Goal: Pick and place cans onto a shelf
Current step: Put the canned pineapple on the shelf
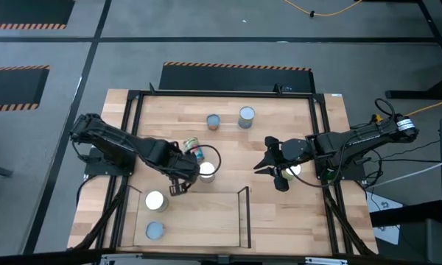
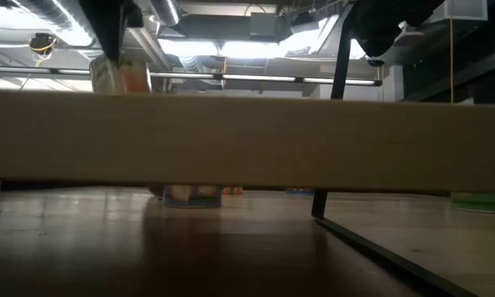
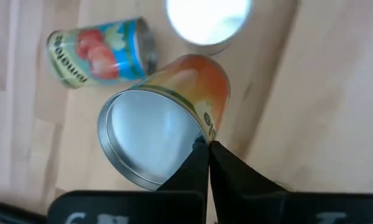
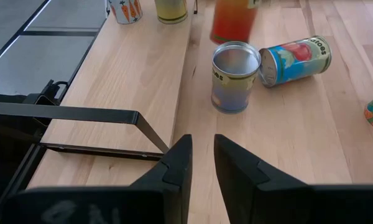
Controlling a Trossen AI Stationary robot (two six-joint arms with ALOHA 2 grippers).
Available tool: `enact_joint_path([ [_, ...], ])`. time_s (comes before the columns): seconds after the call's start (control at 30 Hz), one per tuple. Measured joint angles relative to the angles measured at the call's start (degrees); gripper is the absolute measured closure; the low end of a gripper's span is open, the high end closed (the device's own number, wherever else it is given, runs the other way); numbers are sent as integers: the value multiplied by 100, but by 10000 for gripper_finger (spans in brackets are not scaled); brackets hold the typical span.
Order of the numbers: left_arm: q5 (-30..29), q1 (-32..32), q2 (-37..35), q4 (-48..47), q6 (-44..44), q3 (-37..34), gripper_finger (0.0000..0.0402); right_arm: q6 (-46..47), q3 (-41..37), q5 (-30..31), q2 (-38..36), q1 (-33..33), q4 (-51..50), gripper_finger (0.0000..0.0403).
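On the wooden table, the shelf sits at six o'clock, two cans already on it. The left gripper is clenched on an orange can above the shelf's ten o'clock corner. At three o'clock the right gripper hangs spread, grasping nothing.

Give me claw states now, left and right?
Left claw: shut on the orange-labelled can, pinching its rim.
Right claw: open, holding nothing, above the table.
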Motion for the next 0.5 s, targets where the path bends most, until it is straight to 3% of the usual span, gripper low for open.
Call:
enact_joint_path([
  [0.5, 76, -577, -11, 1140, -744, 789, 401, 2, 0, 0, 0, 0, 0, 331],
])
